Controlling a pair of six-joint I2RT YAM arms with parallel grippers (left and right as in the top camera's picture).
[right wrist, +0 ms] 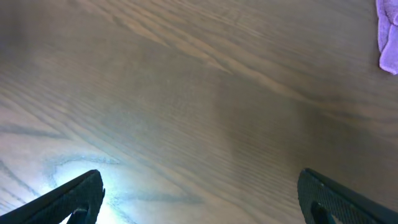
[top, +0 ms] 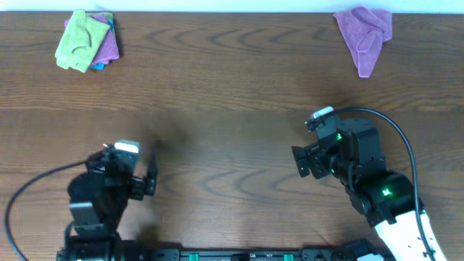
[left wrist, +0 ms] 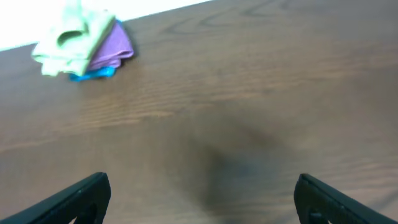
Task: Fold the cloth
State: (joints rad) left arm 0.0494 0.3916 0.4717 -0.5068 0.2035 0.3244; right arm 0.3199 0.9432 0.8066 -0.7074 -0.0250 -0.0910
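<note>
The lime-green cloth lies crumpled at the far left corner of the table, on top of a purple cloth and a blue cloth. It also shows in the left wrist view at the top left. My left gripper is open and empty near the front left, far from the cloth; its fingers stand wide apart over bare wood. My right gripper is open and empty at the front right, its fingers wide apart over bare wood.
A purple cloth and a blue cloth lie under the green one. Another purple cloth lies at the far right; its edge shows in the right wrist view. The wooden table ends at a white far edge.
</note>
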